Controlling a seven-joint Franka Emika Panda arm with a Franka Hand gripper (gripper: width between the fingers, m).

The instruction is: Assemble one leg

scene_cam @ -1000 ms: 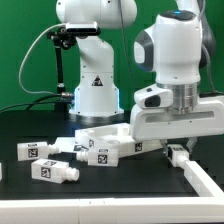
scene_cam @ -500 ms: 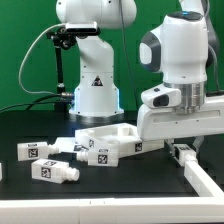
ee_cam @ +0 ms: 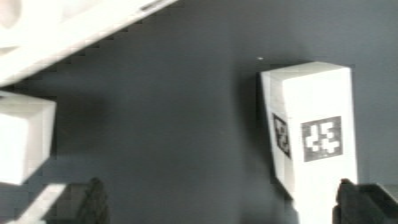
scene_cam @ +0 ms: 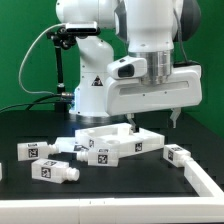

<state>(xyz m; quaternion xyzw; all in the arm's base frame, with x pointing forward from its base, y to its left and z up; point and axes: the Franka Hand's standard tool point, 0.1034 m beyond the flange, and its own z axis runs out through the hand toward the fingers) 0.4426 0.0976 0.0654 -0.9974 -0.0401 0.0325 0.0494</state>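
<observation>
- My gripper (scene_cam: 153,121) hangs in the air above the black table (scene_cam: 130,195), fingers spread wide and holding nothing
- In the wrist view my gripper (ee_cam: 222,205) shows only its two dark fingertips (ee_cam: 80,203), far apart, with bare table between them
- The leg (ee_cam: 311,122) lies flat on the table below me, out past my fingertips and much closer to one finger than to the other; it touches neither
- Its long side runs roughly along the way my fingers point, and a black-and-white tag faces up at me
- From the exterior view the leg (scene_cam: 178,155) sits lower than my fingers and right below one of them, apart from the other parts
- The large white panel (scene_cam: 118,134) lies off to one side of my hand, and its edge crosses the far corner of the wrist view
- Other legs (scene_cam: 100,155) lie beyond the panel on the side away from the leg
- A second white block (ee_cam: 22,135) lies near my other finger; I cannot tell which part it is
</observation>
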